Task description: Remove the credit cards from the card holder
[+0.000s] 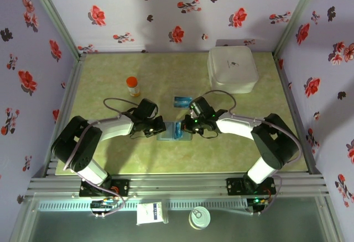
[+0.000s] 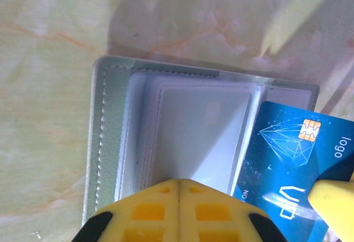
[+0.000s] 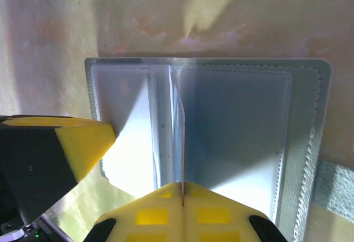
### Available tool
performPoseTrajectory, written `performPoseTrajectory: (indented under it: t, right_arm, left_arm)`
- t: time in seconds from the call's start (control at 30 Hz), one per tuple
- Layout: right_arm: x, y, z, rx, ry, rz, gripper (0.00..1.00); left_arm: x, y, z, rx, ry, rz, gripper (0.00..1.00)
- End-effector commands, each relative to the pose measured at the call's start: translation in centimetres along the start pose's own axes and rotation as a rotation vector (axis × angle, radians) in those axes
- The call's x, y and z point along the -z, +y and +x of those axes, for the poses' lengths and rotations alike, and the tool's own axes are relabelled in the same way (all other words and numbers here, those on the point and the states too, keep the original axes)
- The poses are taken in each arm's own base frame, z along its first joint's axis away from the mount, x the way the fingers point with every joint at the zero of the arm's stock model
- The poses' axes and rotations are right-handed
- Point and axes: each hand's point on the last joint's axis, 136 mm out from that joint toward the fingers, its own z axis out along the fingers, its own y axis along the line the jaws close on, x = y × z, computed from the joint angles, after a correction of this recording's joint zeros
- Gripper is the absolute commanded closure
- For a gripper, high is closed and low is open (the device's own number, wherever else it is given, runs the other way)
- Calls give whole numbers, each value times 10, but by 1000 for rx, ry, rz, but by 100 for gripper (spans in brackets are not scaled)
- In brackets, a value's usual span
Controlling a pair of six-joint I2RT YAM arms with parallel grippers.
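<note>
- Open and flat near the middle of the table (image 1: 110, 159): card holder (image 1: 176, 133).
- At its 9 o'clock, left gripper (image 2: 180, 189), jaws closed together with nothing between, tips pressing on one panel.
- At its 3 o'clock, right gripper (image 3: 182, 191), jaws closed on a blue card (image 2: 293, 159), held above the holder.
- At 12 o'clock of the holder, near but apart, another blue card (image 1: 182, 101), flat on the table.

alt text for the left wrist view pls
Close overhead view of an open grey card holder on a pale green marbled table, with a blue chip card angled out at its right side. The left gripper, yellow and shut, sits at the bottom over the holder, and a fingertip of the right gripper rests on the card's lower corner.
</note>
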Motion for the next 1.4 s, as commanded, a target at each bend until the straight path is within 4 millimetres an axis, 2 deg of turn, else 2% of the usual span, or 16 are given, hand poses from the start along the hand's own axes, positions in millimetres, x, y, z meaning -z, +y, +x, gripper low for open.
performPoseTrajectory:
  t: [0.0, 0.2, 0.37, 0.57, 0.77, 0.9, 1.1, 1.37]
  right_arm:
    - [14, -6, -6, 70, -11, 86, 95]
    - [26, -9, -13, 197, -3, 180, 95]
    - [32, -1, -11, 436, 73, 184, 96]
    - [45, -9, -14, 692, 185, 291, 99]
    - [64, 5, -30, 948, 205, 330, 99]
    - [73, 15, -38, 1068, 215, 331, 100]
    - [82, 22, -56, 1125, 190, 393, 100]
    - [87, 21, -64, 1166, 193, 435, 100]
  left_arm:
    - [6, 1, -2, 10, -23, -9, 93]
    - [15, -7, -9, -6, -53, 19, 89]
    - [23, -5, -12, -8, -70, 20, 88]
    - [27, -2, -11, -3, -68, 18, 87]
    - [21, 6, -1, 2, -29, 7, 87]
    - [14, 19, 7, 4, -6, -22, 87]
    - [9, 36, 6, -2, 3, -85, 92]
    - [7, 46, -2, -19, -3, -146, 95]
